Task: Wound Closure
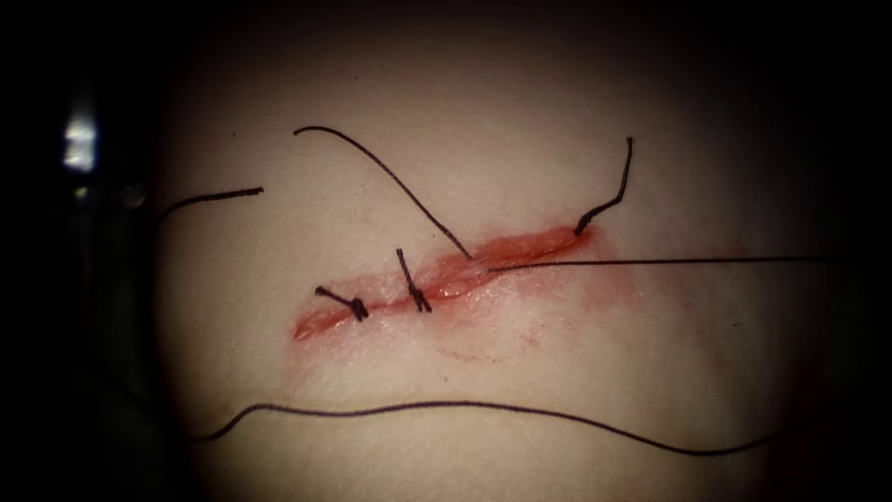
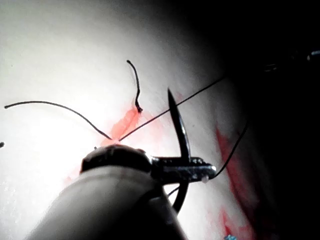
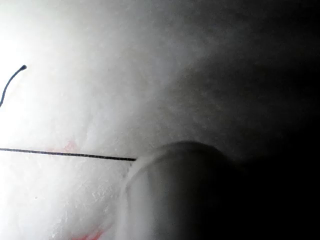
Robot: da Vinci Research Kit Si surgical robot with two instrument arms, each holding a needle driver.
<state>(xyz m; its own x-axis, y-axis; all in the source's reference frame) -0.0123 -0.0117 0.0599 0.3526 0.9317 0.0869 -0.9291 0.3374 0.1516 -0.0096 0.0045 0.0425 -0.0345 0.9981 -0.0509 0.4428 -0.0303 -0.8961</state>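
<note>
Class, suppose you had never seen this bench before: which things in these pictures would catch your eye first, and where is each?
The red cut running slantwise across the pale tissue draws the eye first, with dark knots tied across its left part. A taut thread runs from the cut's middle off to the right. In the left wrist view, the left pincer is shut on the curved needle at mid-curve, clear of the tissue.

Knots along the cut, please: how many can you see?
3 knots: one near the cut's left end, one just right of it, one at its right end; none seems hidden.
</note>
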